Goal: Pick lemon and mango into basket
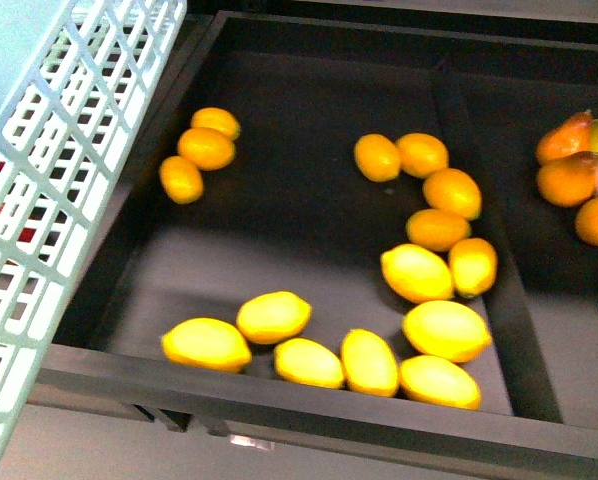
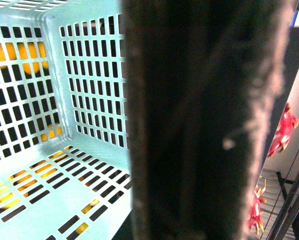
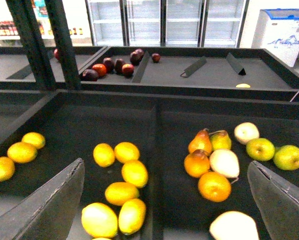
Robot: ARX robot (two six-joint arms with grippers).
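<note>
Basket (image 1: 39,150): raised and tilted at the left edge of the counter (image 1: 329,425), with its slotted wall overlapping the rim of the left compartment. The left wrist view looks into its interior, and yellow fruit shows through the slots of the wall and floor.

Lemons (image 1: 274,316): bright yellow with pointed ends. Most lie in a loose row along the near rim of the left compartment.

Mangoes (image 1: 206,148): deeper orange, smooth ovals. Three are clustered at the far left of the same compartment, near the basket wall. Others curve down beside the divider (image 1: 504,300) to meet the lemons.

Right fingers (image 3: 49,205): released, spread wide and holding nothing. They hover above the counter roughly over the divider. The lemons and mangoes lie to one side, and oranges (image 3: 214,186), pears and green apples (image 3: 288,157) to the other.

Left fingers: a dark, blurred upright mass fills the middle of the left wrist view. I cannot tell whether they are clenched or released.
</note>
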